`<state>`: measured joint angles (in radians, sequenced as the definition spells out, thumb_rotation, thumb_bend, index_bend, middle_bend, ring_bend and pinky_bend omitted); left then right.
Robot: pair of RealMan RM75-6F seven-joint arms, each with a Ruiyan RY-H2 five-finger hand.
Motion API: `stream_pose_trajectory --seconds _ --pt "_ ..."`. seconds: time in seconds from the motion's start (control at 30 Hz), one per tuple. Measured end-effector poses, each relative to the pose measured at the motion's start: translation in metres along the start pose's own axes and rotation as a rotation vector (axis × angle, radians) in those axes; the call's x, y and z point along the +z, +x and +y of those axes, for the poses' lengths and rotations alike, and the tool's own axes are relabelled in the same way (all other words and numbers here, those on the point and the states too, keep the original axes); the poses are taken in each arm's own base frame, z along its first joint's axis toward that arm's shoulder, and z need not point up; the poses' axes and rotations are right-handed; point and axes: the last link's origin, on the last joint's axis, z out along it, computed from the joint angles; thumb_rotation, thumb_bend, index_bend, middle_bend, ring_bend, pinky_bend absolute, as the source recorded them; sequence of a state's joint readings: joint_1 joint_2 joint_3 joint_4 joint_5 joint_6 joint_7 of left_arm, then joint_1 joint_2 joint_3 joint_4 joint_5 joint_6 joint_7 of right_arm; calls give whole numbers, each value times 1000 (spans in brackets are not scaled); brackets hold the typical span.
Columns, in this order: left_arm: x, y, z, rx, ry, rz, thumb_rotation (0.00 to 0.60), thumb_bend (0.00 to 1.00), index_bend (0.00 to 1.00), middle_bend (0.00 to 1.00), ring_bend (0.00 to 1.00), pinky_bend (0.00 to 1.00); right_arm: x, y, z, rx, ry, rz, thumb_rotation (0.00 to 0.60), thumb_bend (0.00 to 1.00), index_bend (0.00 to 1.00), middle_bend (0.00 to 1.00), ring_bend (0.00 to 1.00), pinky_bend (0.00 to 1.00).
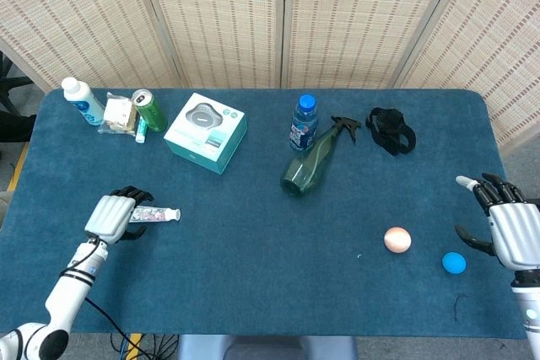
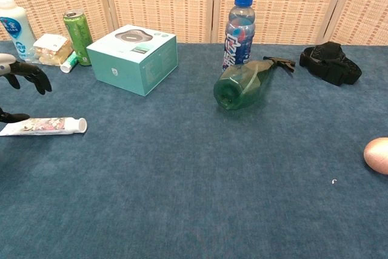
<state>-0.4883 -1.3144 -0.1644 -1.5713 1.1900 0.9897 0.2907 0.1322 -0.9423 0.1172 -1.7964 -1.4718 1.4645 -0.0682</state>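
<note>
A white toothpaste tube (image 1: 158, 215) lies flat on the blue table at the left, also seen in the chest view as the tube (image 2: 45, 125). My left hand (image 1: 114, 216) hovers over the tube's flat end, fingers (image 2: 27, 74) spread above it and thumb low beside it; it grips nothing. My right hand (image 1: 510, 232) stands open at the right table edge, just right of a small blue ball (image 1: 454, 263). A pink ball (image 1: 397, 239) lies further left; the chest view shows this pink ball (image 2: 377, 154) but not the right hand.
Along the back stand a white bottle (image 1: 82, 100), a snack packet (image 1: 118, 115), a green can (image 1: 149, 110), a teal box (image 1: 206, 132) and a water bottle (image 1: 304, 121). A green spray bottle (image 1: 312, 160) lies on its side. A black strap (image 1: 391, 131) sits back right.
</note>
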Motion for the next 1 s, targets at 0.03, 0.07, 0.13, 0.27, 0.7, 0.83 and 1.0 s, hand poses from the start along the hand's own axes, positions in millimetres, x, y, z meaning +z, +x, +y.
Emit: stream_pose_trajectory --seconds 0.03,0.07,0.13,0.27,0.7,0.83,1.0 --pt "6 -2 2 8 3 -8 600 243 304 297 174 225 0 0 0 1 -2 -1 600 134 243 305 160 249" --pt "10 -4 3 12 5 -14 600 243 308 301 175 225 0 0 1 1 -3 -2 600 134 243 306 160 249" --pt "17 -7 6 27 11 -24 600 243 309 304 175 225 -1 -1 1 3 -4 -4 600 134 243 306 159 249" --pt "24 -11 9 65 23 -33 600 243 309 312 179 224 -2 -2 3 6 -12 -9 600 134 243 306 160 249" --pt "20 -30 6 70 94 -74 600 243 307 321 190 224 -5 -3 5 13 -21 -16 600 134 243 306 160 249" --pt "19 -36 5 67 106 -68 600 243 315 327 193 224 -5 -2 3 12 -18 -14 600 134 243 306 160 249" --pt "22 -40 6 74 108 -68 600 244 325 329 193 225 -6 -2 2 13 -18 -17 600 134 243 306 160 249"
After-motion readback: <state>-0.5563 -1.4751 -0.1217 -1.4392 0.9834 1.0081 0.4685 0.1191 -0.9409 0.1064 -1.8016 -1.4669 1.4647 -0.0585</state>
